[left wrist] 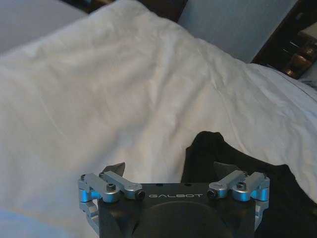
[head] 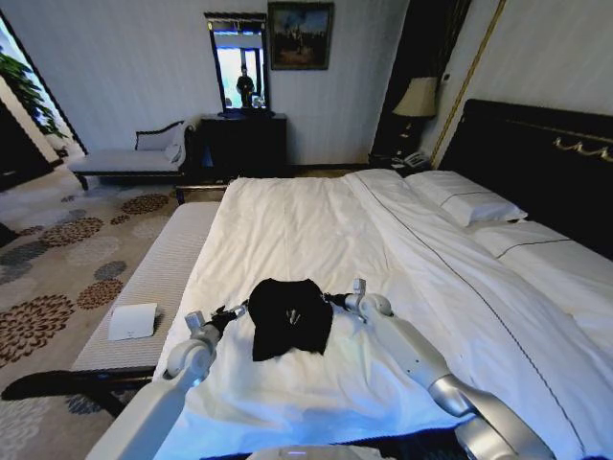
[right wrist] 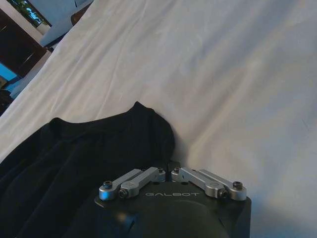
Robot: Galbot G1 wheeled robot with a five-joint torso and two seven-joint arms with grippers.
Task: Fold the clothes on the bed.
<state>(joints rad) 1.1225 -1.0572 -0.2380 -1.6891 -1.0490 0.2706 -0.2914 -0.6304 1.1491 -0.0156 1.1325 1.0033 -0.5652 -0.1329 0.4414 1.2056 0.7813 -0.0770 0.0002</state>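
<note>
We see the black T-shirt (head: 290,316) laid out mostly flat on the bed (head: 316,230), near its foot. Left pincer (head: 234,311) sits at the shirt's left edge, jaws apart, grasping nothing. Right pincer (head: 335,300) at the shirt's right edge, jaws clenched together.

1. Daylight showed in the tall bright mirror on the far wall, which was blown out to glare.
2. The broad white duvet-covered bed (head: 316,240) was brightly lit, with soft grey shadows in its creases.
3. The black short-sleeved T-shirt (head: 289,316) showed almost no detail.
4. The head view bowed straight lines near its edges.
5. Both wrist views looked dim and bluish, and soft in focus.
</note>
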